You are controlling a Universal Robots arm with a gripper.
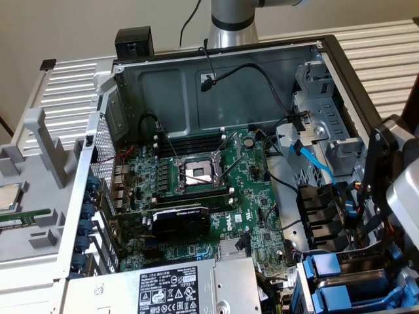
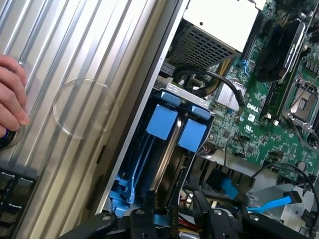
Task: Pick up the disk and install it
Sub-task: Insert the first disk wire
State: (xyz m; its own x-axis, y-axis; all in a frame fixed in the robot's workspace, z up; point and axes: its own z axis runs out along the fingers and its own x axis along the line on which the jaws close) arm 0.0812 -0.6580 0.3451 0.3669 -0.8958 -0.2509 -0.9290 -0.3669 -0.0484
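The green motherboard [image 2: 251, 107] bears the white word "DELL". The power-supply box [image 1: 196, 288] has a black-and-white label of safety marks and fine print too small to read. The claw [image 2: 174, 221] hangs low over a corner of the open computer case [image 1: 196, 91], in line with the disk [image 2: 192, 135]. Whether the claw stands apart or is clamped on the disk I cannot tell. The disk stands on edge in that corner with its blue front facing the power-supply box. It is on the motherboard side, just beside the other blue-fronted carrier [image 2: 162, 122], which stands on the case-wall side. By count there are two blue-fronted carriers, one power-supply box, one processor socket [image 1: 196, 173], one black graphics card [image 1: 180, 222], and one person's hand [image 2: 10, 92], which rests on the ribbed table [image 2: 75, 50] outside the case.
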